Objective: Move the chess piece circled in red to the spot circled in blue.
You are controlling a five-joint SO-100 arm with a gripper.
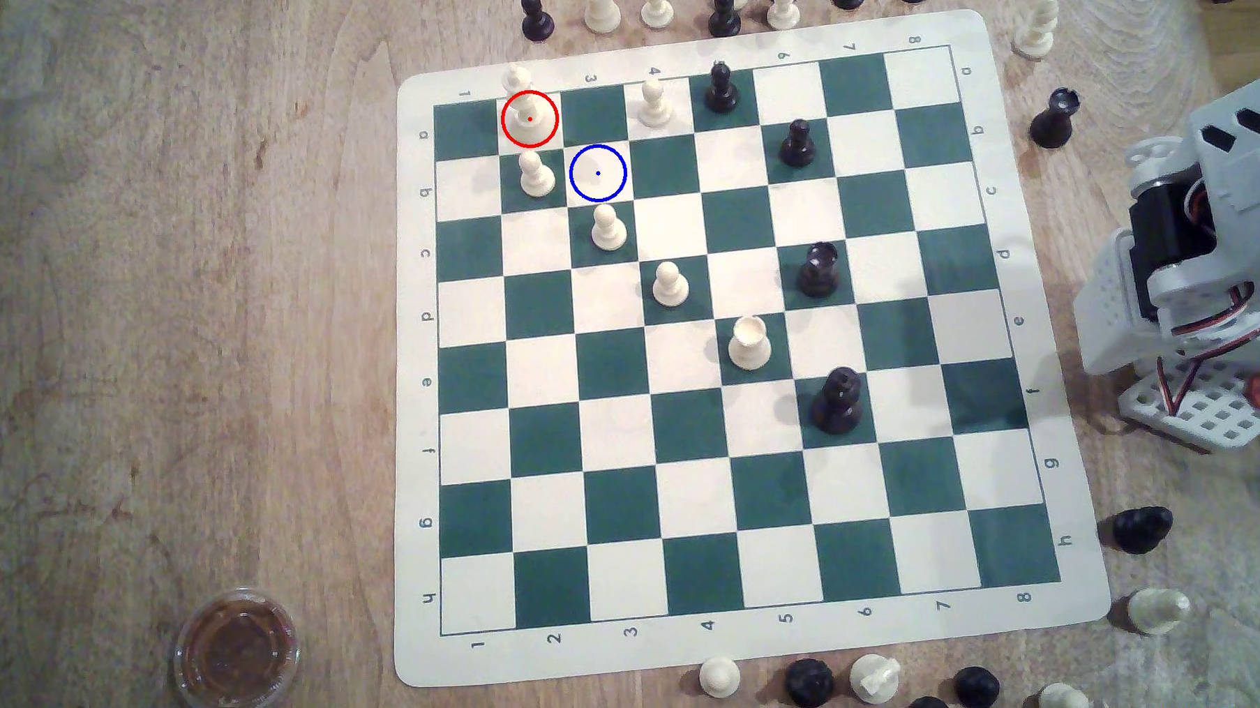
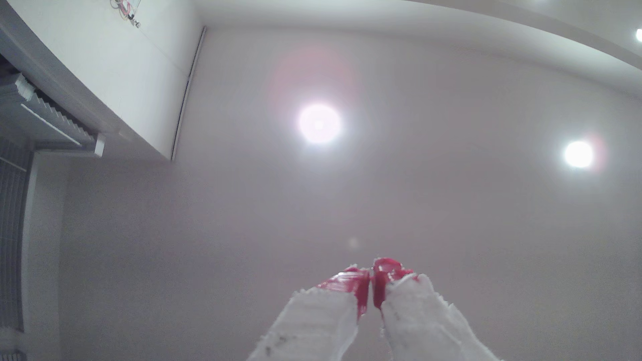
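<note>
The red-circled chess piece (image 1: 529,118), tall and cream-white with a wide round base, stands on a cream square at the board's far left corner in the exterior view. The blue-circled spot (image 1: 597,173) is a bare cream square one step diagonally nearer and to the right of it. Cream pawns (image 1: 535,175) (image 1: 607,228) stand beside the spot. My arm's white base and body (image 1: 1204,261) sit folded off the board's right edge. In the wrist view my gripper (image 2: 371,277) points up at the ceiling, its red-tipped fingers (image 2: 357,288) pressed together with nothing between them.
Other pieces stand on the board: a cream rook (image 1: 748,342), a cream pawn (image 1: 669,284) and black pieces (image 1: 818,269) (image 1: 838,401). Captured pieces line the far, near and right sides. A small round plastic cup (image 1: 236,652) sits at the near left of the wooden table (image 1: 176,319).
</note>
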